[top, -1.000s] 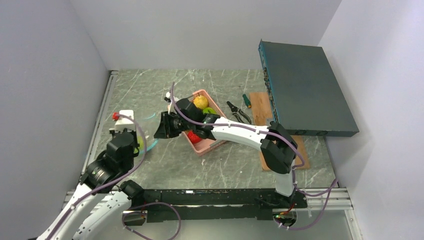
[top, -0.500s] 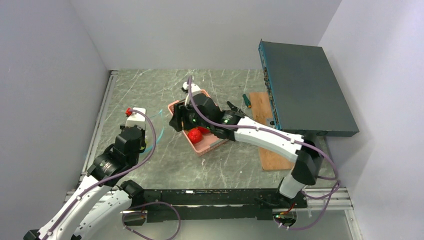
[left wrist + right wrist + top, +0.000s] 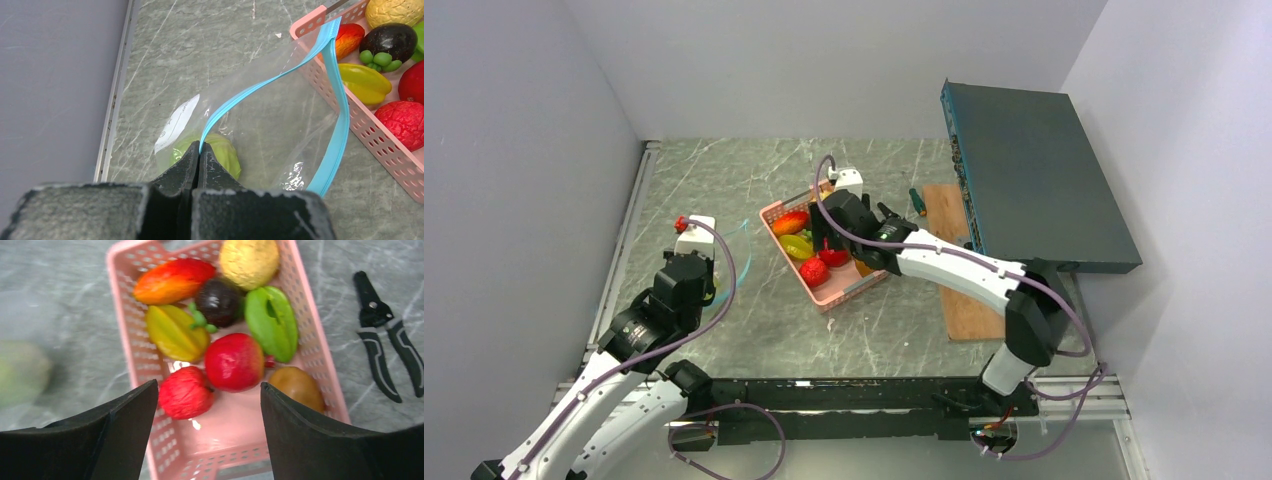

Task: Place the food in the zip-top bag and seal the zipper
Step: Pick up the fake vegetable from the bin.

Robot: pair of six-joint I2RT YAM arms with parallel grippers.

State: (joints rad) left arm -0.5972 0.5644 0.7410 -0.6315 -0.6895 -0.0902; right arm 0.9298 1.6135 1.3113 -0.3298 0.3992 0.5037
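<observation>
Grey marbled tabletop [image 3: 754,330], plain white walls [image 3: 824,60] on three sides. Dark flat box [image 3: 1034,180] at right, partly over a wooden board [image 3: 944,222].

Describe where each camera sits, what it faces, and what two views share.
Top external: above and behind the bases, looking down on the table; both arms show.
Left wrist: on the left arm, facing the zip-top bag; shut left gripper pinches its zipper.
Right wrist: above the pink basket, looking down; open right gripper frames it.
Shared: both wrist views show the star fruit.
</observation>
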